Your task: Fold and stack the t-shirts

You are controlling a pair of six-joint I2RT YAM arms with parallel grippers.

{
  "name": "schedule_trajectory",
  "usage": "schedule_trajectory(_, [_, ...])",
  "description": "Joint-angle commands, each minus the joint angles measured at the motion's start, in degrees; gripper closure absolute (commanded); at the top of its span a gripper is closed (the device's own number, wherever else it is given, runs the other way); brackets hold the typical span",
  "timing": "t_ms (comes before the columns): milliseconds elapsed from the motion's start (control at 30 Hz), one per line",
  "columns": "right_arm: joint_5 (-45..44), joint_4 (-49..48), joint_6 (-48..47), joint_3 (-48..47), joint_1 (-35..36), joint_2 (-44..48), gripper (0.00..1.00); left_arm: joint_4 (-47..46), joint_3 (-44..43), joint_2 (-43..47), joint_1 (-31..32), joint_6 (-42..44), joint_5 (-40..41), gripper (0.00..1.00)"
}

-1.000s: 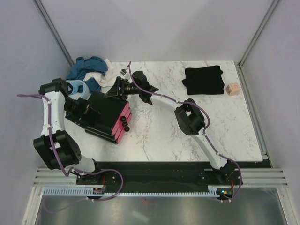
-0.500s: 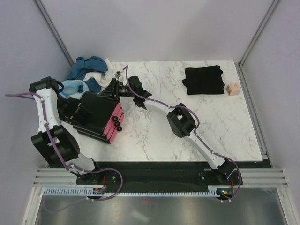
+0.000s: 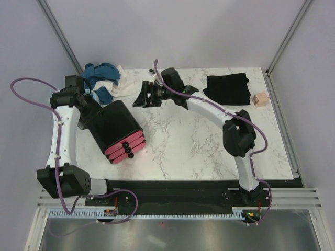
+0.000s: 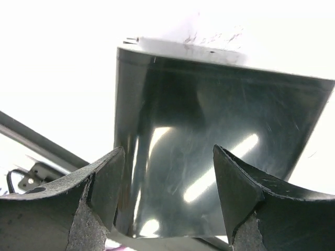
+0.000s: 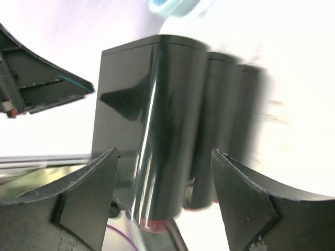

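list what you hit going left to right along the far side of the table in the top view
teal-blue t-shirt → right gripper → black t-shirt → small tan block
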State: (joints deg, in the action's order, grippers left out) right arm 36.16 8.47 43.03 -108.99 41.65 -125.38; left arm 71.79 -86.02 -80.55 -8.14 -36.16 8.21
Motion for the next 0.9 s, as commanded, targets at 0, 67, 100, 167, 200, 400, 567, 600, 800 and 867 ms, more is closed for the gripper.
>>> schedule_trajectory(0, [-7.2, 11.4, -15.2, 7.8, -2.2, 12.6, 0.19, -7.3, 4.1, 8.9, 1.7, -2.2, 5.0, 0.24])
schedule_trajectory(67, [-4.8, 11.7, -14.6, 10.8, -2.2, 13.1, 0.21, -8.1, 4.9, 9.9, 2.2, -2.8, 5.0, 0.24])
schedule_trajectory(100, [-3.9, 13.7, -14.4, 10.9, -2.2, 13.1, 0.21, -7.9, 4.4, 9.9, 2.8, -2.6, 4.7, 0.24])
schedule_trajectory(167, [-5.3, 14.2, -14.7, 14.0, -1.8, 16.1, 0.23, -7.3, 3.2, 10.2, 4.3, -2.1, 4.8, 0.24])
schedule_trajectory(200, [-6.1, 14.4, -15.1, 15.6, -1.6, 18.0, 0.22, -6.8, 2.1, 10.6, 6.2, -2.1, 5.1, 0.24])
schedule_trajectory(400, [-12.5, 29.0, -23.9, 22.1, 3.7, 27.5, 0.21, -6.6, 6.5, 19.8, 10.6, -3.2, 0.2, 0.23])
schedule_trajectory(567, [-14.2, 23.9, -22.2, 30.8, 7.1, 28.8, 0.71, -5.5, 11.5, 22.4, 10.6, -2.3, 2.0, 0.23])
schedule_trajectory(600, [-15.1, 21.8, -21.9, 31.2, 7.2, 28.7, 0.95, -5.5, 11.7, 22.2, 10.6, -2.3, 2.2, 0.23])
schedule_trajectory(800, [-20.1, 18.2, -26.2, 30.6, 7.4, 25.2, 1.0, -5.2, 9.9, 19.7, 10.6, -1.0, 3.2, 0.23])
schedule_trajectory(867, [-20.9, 18.2, -28.5, 27.6, 7.2, 23.3, 1.0, -5.1, 10.0, 19.1, 10.7, -0.8, 3.1, 0.23])
